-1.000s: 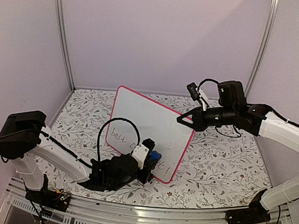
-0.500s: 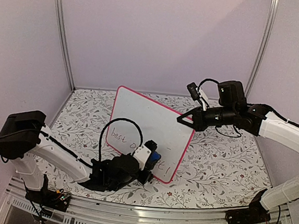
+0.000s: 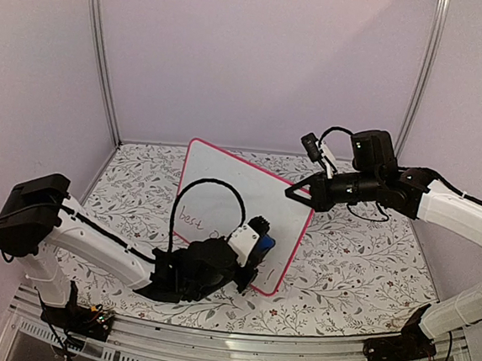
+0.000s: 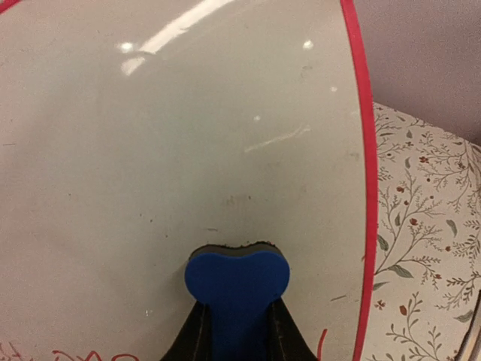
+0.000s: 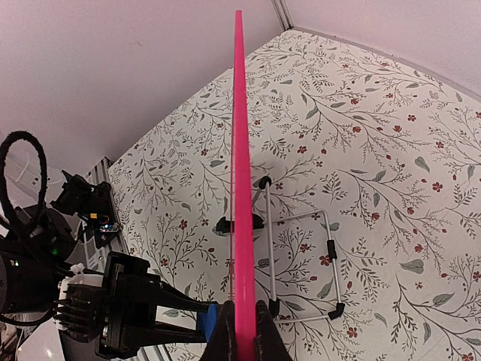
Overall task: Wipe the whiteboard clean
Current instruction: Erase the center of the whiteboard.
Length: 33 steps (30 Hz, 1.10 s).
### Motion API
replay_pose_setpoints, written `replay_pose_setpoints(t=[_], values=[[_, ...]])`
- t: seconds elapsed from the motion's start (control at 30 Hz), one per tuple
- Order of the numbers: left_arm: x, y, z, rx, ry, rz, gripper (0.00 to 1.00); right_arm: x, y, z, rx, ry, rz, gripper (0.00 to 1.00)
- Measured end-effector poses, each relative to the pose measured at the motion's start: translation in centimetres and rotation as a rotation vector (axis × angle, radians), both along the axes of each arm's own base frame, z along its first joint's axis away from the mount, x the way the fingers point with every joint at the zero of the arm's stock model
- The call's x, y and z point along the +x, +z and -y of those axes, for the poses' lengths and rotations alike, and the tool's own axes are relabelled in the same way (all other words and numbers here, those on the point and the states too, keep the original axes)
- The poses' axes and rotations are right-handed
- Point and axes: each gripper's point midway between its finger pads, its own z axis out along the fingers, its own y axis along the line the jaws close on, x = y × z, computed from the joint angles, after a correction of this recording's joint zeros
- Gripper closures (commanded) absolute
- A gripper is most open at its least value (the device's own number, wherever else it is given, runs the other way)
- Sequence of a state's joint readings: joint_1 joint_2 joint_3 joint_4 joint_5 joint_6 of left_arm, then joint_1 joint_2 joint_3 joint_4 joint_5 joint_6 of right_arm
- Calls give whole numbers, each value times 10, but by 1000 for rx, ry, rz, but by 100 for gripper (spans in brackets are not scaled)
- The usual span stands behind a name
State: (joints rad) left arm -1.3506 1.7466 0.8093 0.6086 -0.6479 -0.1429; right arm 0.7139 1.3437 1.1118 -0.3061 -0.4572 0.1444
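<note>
Shifted rightward since a second ago, the left pincer, clamped on the blue eraser, presses it to the whiteboard, standing tilted on the tabletop, while the right pincer nips its pink frame, apparently bracing against the wiping push.

Top view high, looking down; wrist views close; all share whiteboard.

item: rectangular glossy white whiteboard with thin pink-red frame | pose: standing on edge, rounded corners | state: red handwriting along lower part, upper part blank | place: upper right edge pinched in right pincer; lower face just ahead of left pincer
</note>
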Motion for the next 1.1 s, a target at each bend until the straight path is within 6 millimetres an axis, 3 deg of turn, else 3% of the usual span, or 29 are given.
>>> replay_pose_setpoints(t=[0.6, 1.1], values=[[2, 11, 8, -18, -20, 10, 91, 0, 0, 0, 0, 2, 1, 100], [0, -9, -5, -56, 12, -60, 92, 0, 0, 0, -1, 1, 0, 100]])
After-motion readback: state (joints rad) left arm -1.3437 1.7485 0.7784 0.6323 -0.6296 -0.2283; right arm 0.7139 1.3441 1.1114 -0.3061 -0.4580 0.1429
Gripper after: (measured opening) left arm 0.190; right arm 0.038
